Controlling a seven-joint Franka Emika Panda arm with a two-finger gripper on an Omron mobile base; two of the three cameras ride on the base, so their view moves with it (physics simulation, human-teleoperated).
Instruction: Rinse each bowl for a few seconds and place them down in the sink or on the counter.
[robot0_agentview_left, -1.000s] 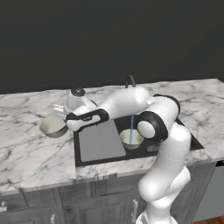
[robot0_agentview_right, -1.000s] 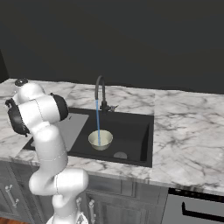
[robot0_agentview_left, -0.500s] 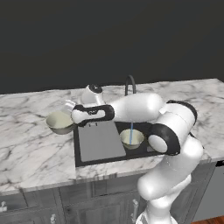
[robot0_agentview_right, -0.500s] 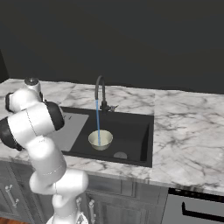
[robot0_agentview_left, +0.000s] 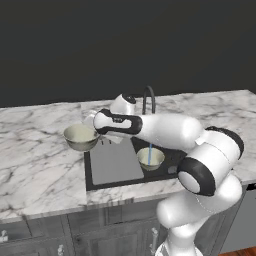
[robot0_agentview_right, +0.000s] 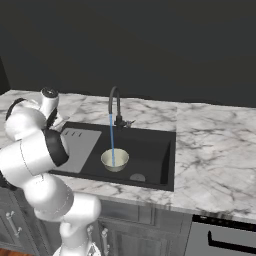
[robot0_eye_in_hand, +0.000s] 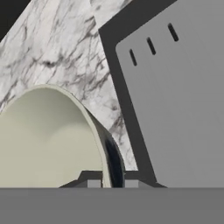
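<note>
Bowl (robot0_agentview_left: 81, 137) hangs lifted left of the sink (robot0_agentview_left: 170, 156) in the left base view; another (robot0_agentview_right: 114, 160) sits under the faucet's stream opposite. Hand view: gripper (robot0_eye_in_hand: 109, 183) pinches the rim. Glazed, probably slippery, rigid, light; rim pinching suits.

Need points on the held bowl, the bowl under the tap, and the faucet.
Held bowl (robot0_agentview_left: 80, 135), left base view, on its inner hollow.
Bowl under the tap (robot0_agentview_right: 114, 160), right base view, on its inside beside the water stream.
Faucet (robot0_agentview_right: 114, 95), right base view, on the curved neck.
</note>
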